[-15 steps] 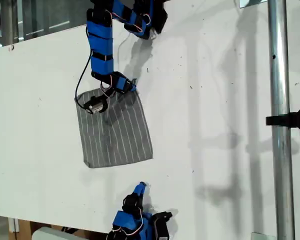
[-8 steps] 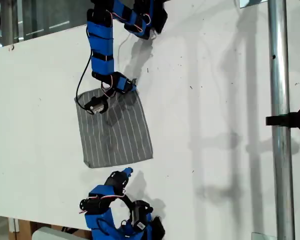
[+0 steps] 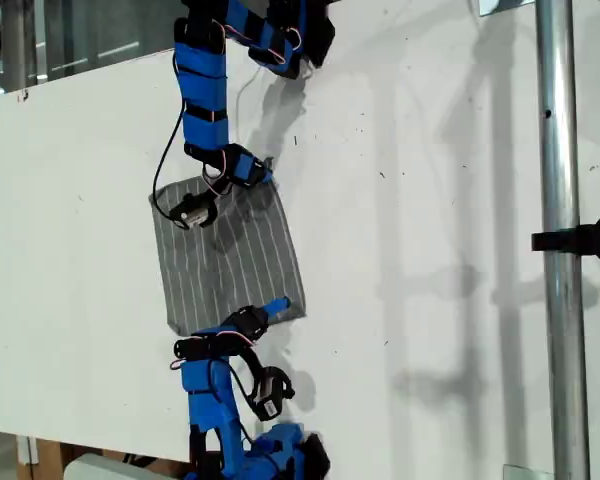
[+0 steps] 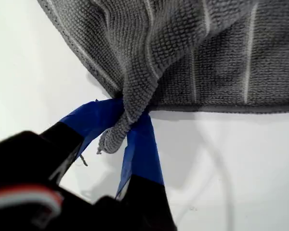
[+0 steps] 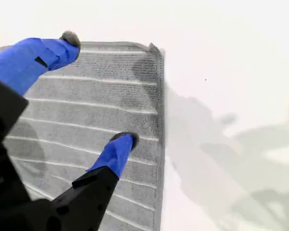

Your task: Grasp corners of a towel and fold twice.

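White tabletop (image 3: 430, 200): my first gripper (image 4: 124, 126) pinches ribbed towel (image 3: 230, 255) corner; my second gripper (image 5: 97, 91) spread, seemingly above.

a white tabletop (image 3: 430, 200) fills the exterior view, lightly speckled and crossed by soft shadows. a vertical metal pole (image 3: 562, 240) with a black clamp (image 3: 580, 240) stands at that view's right.

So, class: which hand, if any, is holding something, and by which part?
My first hand is shut on the towel, pinching a bunched corner. My second hand is open over the towel's other end, holding nothing.
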Controlling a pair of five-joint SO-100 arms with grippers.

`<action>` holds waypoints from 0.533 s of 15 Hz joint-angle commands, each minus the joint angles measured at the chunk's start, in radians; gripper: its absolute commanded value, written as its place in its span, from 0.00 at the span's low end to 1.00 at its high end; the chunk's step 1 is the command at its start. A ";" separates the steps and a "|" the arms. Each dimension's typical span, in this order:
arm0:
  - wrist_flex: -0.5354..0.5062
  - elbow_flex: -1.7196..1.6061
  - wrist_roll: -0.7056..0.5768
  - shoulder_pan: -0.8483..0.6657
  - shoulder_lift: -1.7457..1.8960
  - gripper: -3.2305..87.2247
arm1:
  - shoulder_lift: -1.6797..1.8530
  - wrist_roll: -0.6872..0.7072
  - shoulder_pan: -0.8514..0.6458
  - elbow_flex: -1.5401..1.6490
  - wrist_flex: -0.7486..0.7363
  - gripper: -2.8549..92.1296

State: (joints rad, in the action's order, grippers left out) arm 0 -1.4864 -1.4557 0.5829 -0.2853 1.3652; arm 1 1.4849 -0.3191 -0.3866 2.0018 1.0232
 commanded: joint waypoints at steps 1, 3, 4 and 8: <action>0.049 0.021 0.020 0.052 -0.054 0.40 | 0.021 0.005 0.018 -0.003 -0.012 0.03; 0.083 0.058 0.067 0.089 -0.150 0.40 | 0.021 0.005 0.020 -0.002 -0.012 0.03; 0.086 0.094 0.092 0.107 -0.202 0.39 | 0.023 0.005 0.021 -0.002 -0.012 0.03; 0.100 0.123 0.137 0.097 -0.293 0.39 | 0.025 0.003 0.029 0.002 -0.011 0.03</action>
State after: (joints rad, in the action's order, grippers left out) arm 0 -1.3959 -1.3714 0.7118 -0.1718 1.0538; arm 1 1.4864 -0.3191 -0.3712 2.0034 1.0232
